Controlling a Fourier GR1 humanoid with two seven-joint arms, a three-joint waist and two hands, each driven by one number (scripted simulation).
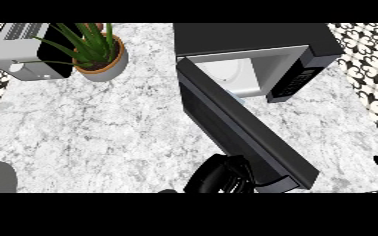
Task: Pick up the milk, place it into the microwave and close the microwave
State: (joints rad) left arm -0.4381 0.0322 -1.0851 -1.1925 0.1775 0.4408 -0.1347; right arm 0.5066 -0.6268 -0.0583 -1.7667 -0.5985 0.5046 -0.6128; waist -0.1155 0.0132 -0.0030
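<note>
Head view shows one black robot hand at about six o'clock, low in the view, and it lies against the lower edge of the open black microwave door. Its fingers look curled, but I cannot tell if they are closed on something or only bent, and I cannot tell which arm it belongs to. The door goes out diagonally from the left front corner of the oven toward five o'clock.

At about one o'clock stands the black box-shaped microwave with a dark control panel on its right side. The pale grey inside is open to view, and I see a white round plate on its floor. A small pale thing shows just past the door's upper edge at the mouth of the oven; I cannot say if it is the milk. No carton can be recognised clearly anywhere else.

At eleven o'clock is a green spiky plant in a round terracotta pot, and beside it, at ten o'clock, a silver and black toaster. All things stand on the white and grey marbled counter. At two o'clock a patterned black and white floor shows beyond the counter.
</note>
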